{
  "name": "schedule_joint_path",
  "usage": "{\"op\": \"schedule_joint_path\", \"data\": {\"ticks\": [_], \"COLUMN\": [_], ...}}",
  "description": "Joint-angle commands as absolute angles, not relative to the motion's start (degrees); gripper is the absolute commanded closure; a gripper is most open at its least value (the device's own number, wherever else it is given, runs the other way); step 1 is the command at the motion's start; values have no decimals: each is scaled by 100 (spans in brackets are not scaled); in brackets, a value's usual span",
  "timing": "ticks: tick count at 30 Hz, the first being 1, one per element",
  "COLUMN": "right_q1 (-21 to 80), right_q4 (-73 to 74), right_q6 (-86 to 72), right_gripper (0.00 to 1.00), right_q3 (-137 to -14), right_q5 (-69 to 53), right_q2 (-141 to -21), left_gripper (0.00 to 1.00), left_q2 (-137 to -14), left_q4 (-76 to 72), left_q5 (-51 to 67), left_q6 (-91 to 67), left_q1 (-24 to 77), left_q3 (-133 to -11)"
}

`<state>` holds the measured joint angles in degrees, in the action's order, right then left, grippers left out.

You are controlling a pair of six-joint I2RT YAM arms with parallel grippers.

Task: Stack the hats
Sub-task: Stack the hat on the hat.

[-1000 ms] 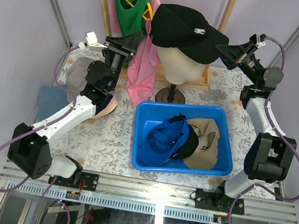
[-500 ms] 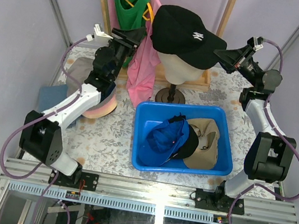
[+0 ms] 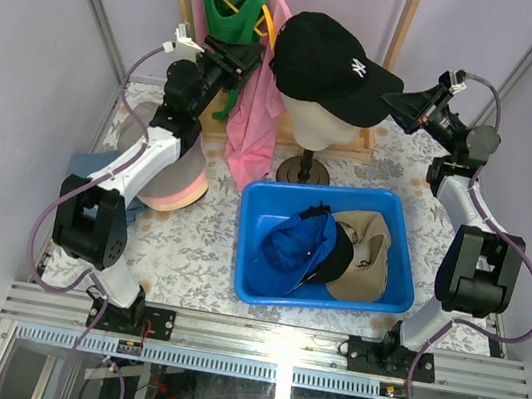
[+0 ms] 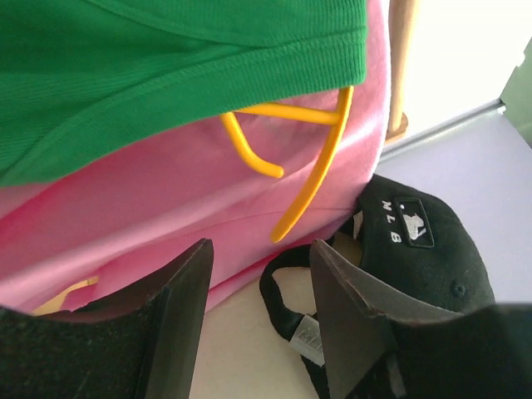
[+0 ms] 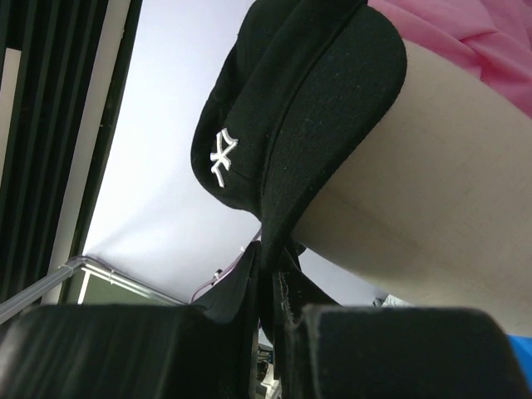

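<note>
A black baseball cap with a white logo (image 3: 329, 60) sits on the cream mannequin head (image 3: 311, 118). My right gripper (image 3: 393, 98) is shut on the cap's brim (image 5: 332, 108), with the jaws pinching its edge (image 5: 270, 270). My left gripper (image 3: 250, 55) is open behind the head, among the hanging shirts. Its jaws (image 4: 259, 245) are just short of the cap's rear strap (image 4: 287, 312). A pink-beige bucket hat (image 3: 175, 185) and a grey-taupe hat (image 3: 136, 126) lie at the left. A blue cap (image 3: 294, 245), a black hat (image 3: 338, 257) and a khaki cap (image 3: 367, 251) lie in the blue bin (image 3: 253, 284).
A green shirt (image 3: 230, 12) and a pink shirt (image 3: 251, 131) hang on yellow hangers (image 4: 312, 179) from a wooden rack (image 3: 398, 38), right beside my left gripper. The mannequin's round stand (image 3: 301, 172) is behind the bin. A blue fabric piece (image 3: 83, 171) lies at the far left.
My left arm has shifted a little and come lower at the back of the black cap. The right gripper stays on the brim, and the cap has tilted slightly.
</note>
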<state>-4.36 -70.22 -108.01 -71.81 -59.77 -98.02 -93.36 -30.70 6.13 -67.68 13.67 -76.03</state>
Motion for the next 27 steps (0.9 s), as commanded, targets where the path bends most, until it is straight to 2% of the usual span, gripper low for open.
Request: {"op": "schedule_joint_path", "data": {"ticks": [1, 7, 16, 21, 23, 27], "right_q1": [-457, -475, -482, -483, -483, -483], "right_q4": [-7348, -7354, -7309, -7244, -7228, -7189], "right_q6": [-10774, -10775, -10776, -10767, -10758, -10748], "right_gripper": [100, 100, 100, 100, 100, 100], "right_q3": [-7446, -7478, -7634, -7716, -7733, -7758], "right_q5": [-6176, -6222, -6248, -6283, -6291, -6289], "right_q2": [-9822, -9875, -9923, -9946, -9957, -9979], "left_gripper": [50, 50, 51, 53, 60, 94], "left_q2": [-9645, -9911, -10108, -10322, -10413, -10507], "left_q4": [-3145, -2999, -2342, -2448, -2513, -2471], "left_q5": [1754, 2406, 2678, 2934, 3067, 3169], "left_q6": [-6682, -6594, -6385, -6491, -6508, -6475], "left_q1": [1336, 1340, 1332, 1327, 1333, 1327], "left_q3": [-8208, -8544, -8815, -8999, -9121, -9217]}}
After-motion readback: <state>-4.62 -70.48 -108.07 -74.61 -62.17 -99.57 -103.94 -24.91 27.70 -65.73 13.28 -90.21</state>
